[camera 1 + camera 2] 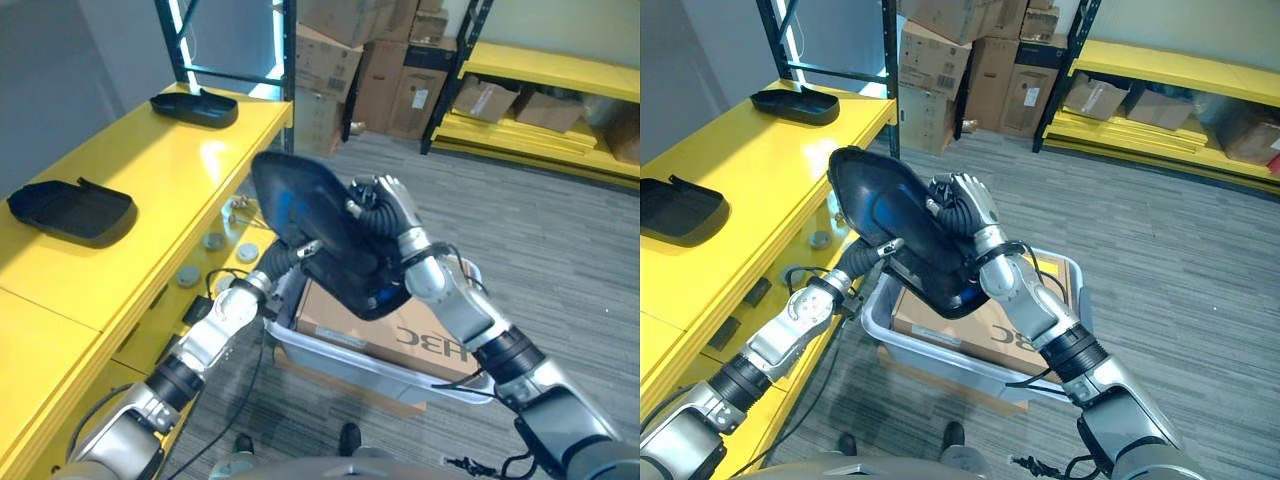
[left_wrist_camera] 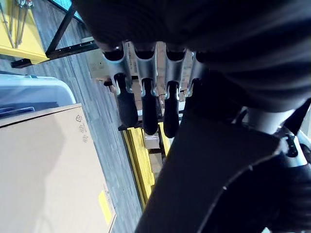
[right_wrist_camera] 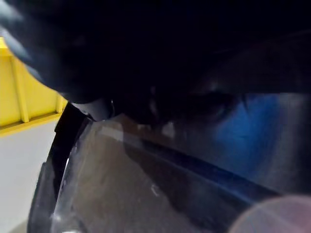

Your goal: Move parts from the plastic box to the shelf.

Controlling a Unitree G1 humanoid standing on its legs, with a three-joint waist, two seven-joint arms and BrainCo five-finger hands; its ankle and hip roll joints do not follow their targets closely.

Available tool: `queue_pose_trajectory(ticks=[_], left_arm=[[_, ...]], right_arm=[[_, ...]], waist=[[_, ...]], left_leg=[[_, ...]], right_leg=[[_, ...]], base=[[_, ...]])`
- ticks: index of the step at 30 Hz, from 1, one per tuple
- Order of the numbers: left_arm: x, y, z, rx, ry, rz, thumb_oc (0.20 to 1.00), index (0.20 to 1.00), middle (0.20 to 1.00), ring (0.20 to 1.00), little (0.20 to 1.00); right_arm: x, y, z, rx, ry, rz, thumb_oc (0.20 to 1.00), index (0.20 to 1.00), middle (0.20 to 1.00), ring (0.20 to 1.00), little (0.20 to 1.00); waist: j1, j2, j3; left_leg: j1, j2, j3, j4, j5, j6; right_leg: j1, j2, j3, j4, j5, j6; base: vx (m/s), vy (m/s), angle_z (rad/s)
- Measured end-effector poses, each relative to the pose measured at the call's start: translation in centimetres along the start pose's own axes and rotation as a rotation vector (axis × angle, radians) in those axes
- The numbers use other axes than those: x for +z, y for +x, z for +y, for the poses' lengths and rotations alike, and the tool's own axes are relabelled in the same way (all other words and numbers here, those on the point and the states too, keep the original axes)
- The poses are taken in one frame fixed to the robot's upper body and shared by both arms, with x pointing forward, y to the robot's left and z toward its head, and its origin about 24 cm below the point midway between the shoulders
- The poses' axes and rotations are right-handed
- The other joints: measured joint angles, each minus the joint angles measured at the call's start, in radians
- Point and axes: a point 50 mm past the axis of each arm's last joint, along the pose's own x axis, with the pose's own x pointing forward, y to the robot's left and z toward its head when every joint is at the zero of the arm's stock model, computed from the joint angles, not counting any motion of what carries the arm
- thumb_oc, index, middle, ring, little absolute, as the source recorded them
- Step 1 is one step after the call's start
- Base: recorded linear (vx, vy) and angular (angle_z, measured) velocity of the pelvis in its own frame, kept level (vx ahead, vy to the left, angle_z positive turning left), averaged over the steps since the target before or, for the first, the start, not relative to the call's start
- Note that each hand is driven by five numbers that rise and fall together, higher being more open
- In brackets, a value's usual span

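Both hands hold one black part (image 1: 320, 225) up over the plastic box (image 1: 330, 352) in the left eye view: right hand (image 1: 385, 215) curled on its rim, left hand (image 1: 290, 255) under it. Two more black parts (image 1: 70, 208) (well apart) lie on the yellow shelf (image 1: 190, 160); a printed carton (image 1: 400, 335) sits in the box

Left wrist view: fingers (image 2: 146, 109) curved beside the part's edge (image 2: 214, 184)

Right wrist view: dark part surface (image 3: 160, 194) close up; fingers unclear

Head stereo pair looking down, both sharing plastic box (image 1: 330, 355), wrist views very close, right perhaps blocked
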Motion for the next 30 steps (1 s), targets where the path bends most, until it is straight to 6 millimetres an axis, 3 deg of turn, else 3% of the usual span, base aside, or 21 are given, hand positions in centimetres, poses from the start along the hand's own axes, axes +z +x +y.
queue_pose_trajectory(ticks=[10, 15, 16, 17, 18, 24, 30], left_arm=[[-0.9, -1.0, 0.2, 0.142, -0.176, -0.012, 0.2, 0.2, 0.2, 0.2, 0.2], [-0.7, -1.4, 0.7, 0.196, -0.204, -0.071, 0.2, 0.2, 0.2, 0.2, 0.2], [-0.7, -1.5, 0.7, 0.201, -0.208, -0.08, 0.2, 0.2, 0.2, 0.2, 0.2], [-0.7, -1.6, 0.7, 0.203, -0.211, -0.085, 0.2, 0.2, 0.2, 0.2, 0.2], [-0.7, -1.6, 0.7, 0.209, -0.212, -0.088, 0.2, 0.2, 0.2, 0.2, 0.2], [0.3, -1.8, 2.3, 0.274, -0.227, -0.171, 0.2, 0.2, 0.2, 0.2, 0.2], [0.4, -2.2, 2.6, 0.29, -0.191, -0.194, 0.2, 0.2, 0.2, 0.2, 0.2]], right_arm=[[0.7, -0.4, 2.0, -0.016, 0.183, 0.04, 0.2, 0.2, 0.2, 0.2, 0.2], [0.6, -1.1, 3.2, -0.019, 0.402, 0.117, 0.2, 0.2, 0.2, 0.2, 0.2], [0.6, -1.2, 3.2, -0.016, 0.418, 0.115, 0.244, 0.244, 0.244, 0.244, 0.244], [0.7, -1.2, 3.3, -0.01, 0.43, 0.114, 0.501, 0.501, 0.501, 0.501, 0.501], [0.7, -1.2, 3.2, -0.009, 0.449, 0.114, 1.0, 1.0, 1.0, 1.0, 1.0], [2.7, -2.8, 3.0, -0.03, 0.742, -0.007, 1.0, 1.0, 1.0, 1.0, 1.0], [2.6, -5.1, 1.9, -0.147, 0.837, -0.025, 1.0, 1.0, 1.0, 1.0, 1.0]], waist=[[0.002, -0.002, -0.001], [0.008, -0.003, -0.002], [0.008, -0.003, -0.002], [0.008, -0.003, -0.002], [0.008, -0.004, -0.002], [0.004, -0.009, -0.005], [-0.008, -0.013, -0.004]], left_leg=[[0.003, 0.0, 0.001, 0.0, 0.002, -0.003], [0.003, 0.0, 0.0, 0.0, 0.005, -0.006], [0.003, 0.0, 0.0, 0.0, 0.005, -0.006], [0.003, 0.0, 0.0, 0.0, 0.005, -0.006], [0.003, 0.0, 0.0, 0.0, 0.005, -0.005], [0.004, 0.0, 0.0, 0.0, 0.005, -0.004], [0.013, -0.002, 0.003, 0.0, -0.001, -0.001]], right_leg=[[0.001, 0.001, 0.0, 0.0, 0.002, -0.002], [0.002, 0.0, 0.0, 0.0, 0.002, -0.002], [0.002, -0.001, 0.0, 0.0, 0.002, -0.002], [0.002, -0.001, 0.0, 0.0, 0.002, -0.002], [0.002, -0.001, 0.0, 0.0, 0.002, -0.002], [0.002, -0.003, 0.001, 0.0, 0.002, -0.001], [0.006, -0.007, 0.015, 0.0, 0.001, -0.001]], base=[[-0.01, -0.018, 0.0], [0.0, 0.0, 0.0], [0.0, 0.0, 0.0], [0.0, 0.0, 0.0], [0.0, 0.0, 0.0], [0.01, 0.027, 0.0], [0.02, 0.076, -0.04]])
